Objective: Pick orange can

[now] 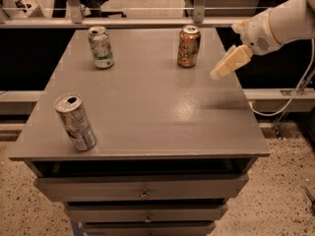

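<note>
Glossy grey worktop (147,117) over speckled floor (278,205); cream end effector (222,69), opening unclear, hovers upper right near coppery orange aluminium can (189,46).

A single camera looks steeply down from above the near side of the grey drawer cabinet (147,107), facing its far edge and the railing (147,22) beyond. It sits close, perhaps on the robot itself. The gripper (227,63) hangs at upper right, with the orange can (189,46) just left of it.

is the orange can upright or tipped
Upright: coppery orange aluminium can stands base down, silver top up; gripper hovers to its right.
</note>
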You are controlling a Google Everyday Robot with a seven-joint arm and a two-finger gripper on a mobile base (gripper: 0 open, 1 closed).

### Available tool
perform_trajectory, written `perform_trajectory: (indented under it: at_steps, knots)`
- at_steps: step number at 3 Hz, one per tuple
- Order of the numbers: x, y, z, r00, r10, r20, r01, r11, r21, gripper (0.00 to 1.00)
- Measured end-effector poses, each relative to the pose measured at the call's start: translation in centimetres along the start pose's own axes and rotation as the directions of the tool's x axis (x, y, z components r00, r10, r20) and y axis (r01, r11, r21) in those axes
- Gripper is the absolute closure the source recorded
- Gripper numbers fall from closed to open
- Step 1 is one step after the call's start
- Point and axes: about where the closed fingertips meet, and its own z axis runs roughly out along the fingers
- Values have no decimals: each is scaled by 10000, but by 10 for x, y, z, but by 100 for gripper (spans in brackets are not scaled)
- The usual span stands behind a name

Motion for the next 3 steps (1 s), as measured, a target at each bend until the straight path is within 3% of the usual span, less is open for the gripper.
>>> perform_trajectory:
  at_steps: [1, 3]
  knots:
    - [-9, -28, 41, 9889, 807, 1244, -818, 9966, 39, 0]
    - [-37, -46, 105, 9282, 2092, 3078, -1969, 9779, -708, 0]
